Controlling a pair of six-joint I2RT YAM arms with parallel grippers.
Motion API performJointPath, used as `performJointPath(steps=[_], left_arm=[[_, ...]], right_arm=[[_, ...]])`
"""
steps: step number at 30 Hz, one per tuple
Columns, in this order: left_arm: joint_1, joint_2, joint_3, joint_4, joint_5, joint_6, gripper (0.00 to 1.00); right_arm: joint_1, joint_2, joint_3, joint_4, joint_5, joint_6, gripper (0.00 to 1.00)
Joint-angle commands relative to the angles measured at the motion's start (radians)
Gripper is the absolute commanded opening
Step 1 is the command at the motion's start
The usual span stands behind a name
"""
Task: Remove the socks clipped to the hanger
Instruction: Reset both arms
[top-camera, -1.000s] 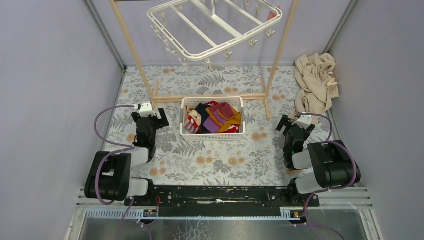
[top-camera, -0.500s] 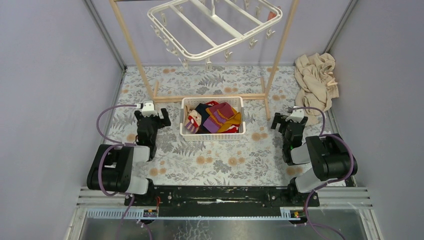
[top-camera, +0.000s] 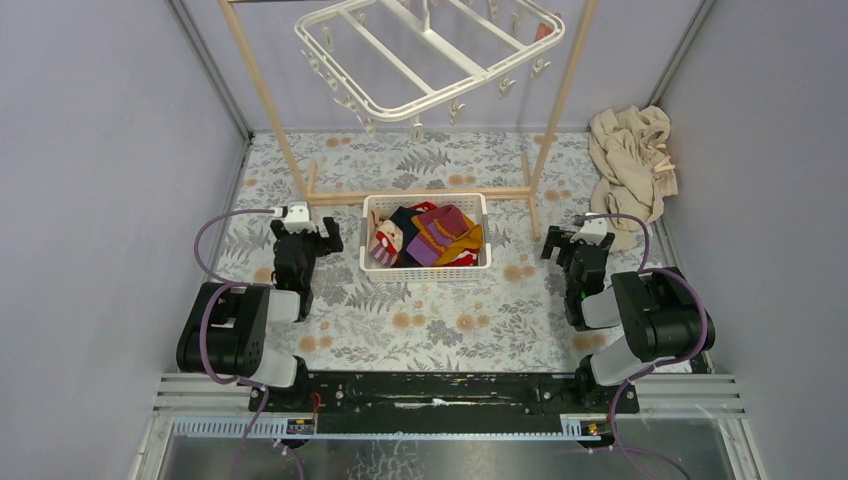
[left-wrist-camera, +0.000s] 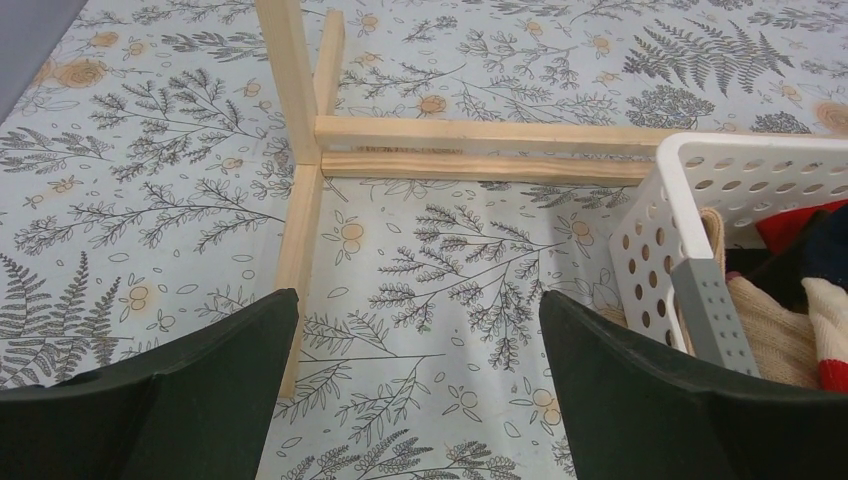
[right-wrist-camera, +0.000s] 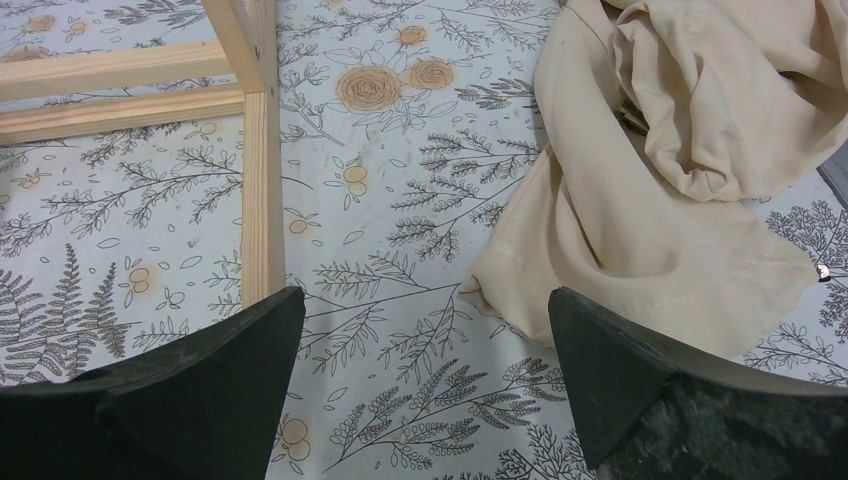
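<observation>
The white hanger (top-camera: 430, 55) hangs tilted from the wooden frame at the back. Its clips dangle bare, apart from a small red scrap at its far right corner (top-camera: 541, 31). Several colourful socks (top-camera: 435, 235) lie piled in the white perforated basket (top-camera: 425, 270) on the table below it; the left wrist view shows some of these socks (left-wrist-camera: 790, 330) over the basket's rim (left-wrist-camera: 740, 150). My left gripper (top-camera: 308, 232) (left-wrist-camera: 418, 300) rests open just left of the basket, nothing between its fingers. My right gripper (top-camera: 575, 245) (right-wrist-camera: 428, 295) is open and empty to the basket's right.
The wooden frame's slanted poles (top-camera: 265, 95) and floor bar (top-camera: 420, 195) stand behind the basket; its feet (left-wrist-camera: 300, 220) (right-wrist-camera: 262, 200) lie just ahead of each gripper. A crumpled beige cloth (top-camera: 630, 165) (right-wrist-camera: 680, 150) sits at the back right. Grey walls close in both sides.
The right arm swung a little to the left and the left arm edged slightly right; only the right arm has been still for the last half second. Both grippers stayed open.
</observation>
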Motion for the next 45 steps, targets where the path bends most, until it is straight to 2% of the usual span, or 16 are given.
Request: performJointPath(steps=[1, 23, 34, 37, 45], left_arm=[[0.008, 0.013, 0.0, 0.095, 0.023, 0.035, 0.98], [0.007, 0.042, 0.049, 0.02, 0.054, 0.055, 0.98], [0.007, 0.046, 0.036, 0.041, 0.051, 0.053, 0.98], [0.007, 0.065, 0.0, 0.13, 0.027, 0.036, 0.98], [0.008, 0.066, -0.001, 0.131, 0.026, 0.034, 0.98]], right_arm=[[-0.004, 0.0, 0.027, 0.029, -0.001, -0.017, 1.0], [-0.004, 0.0, 0.031, 0.024, -0.001, -0.017, 1.0], [-0.004, 0.0, 0.03, 0.022, -0.002, -0.017, 1.0], [-0.003, 0.0, 0.03, 0.023, -0.001, -0.017, 1.0], [-0.004, 0.0, 0.03, 0.022, -0.002, -0.017, 1.0]])
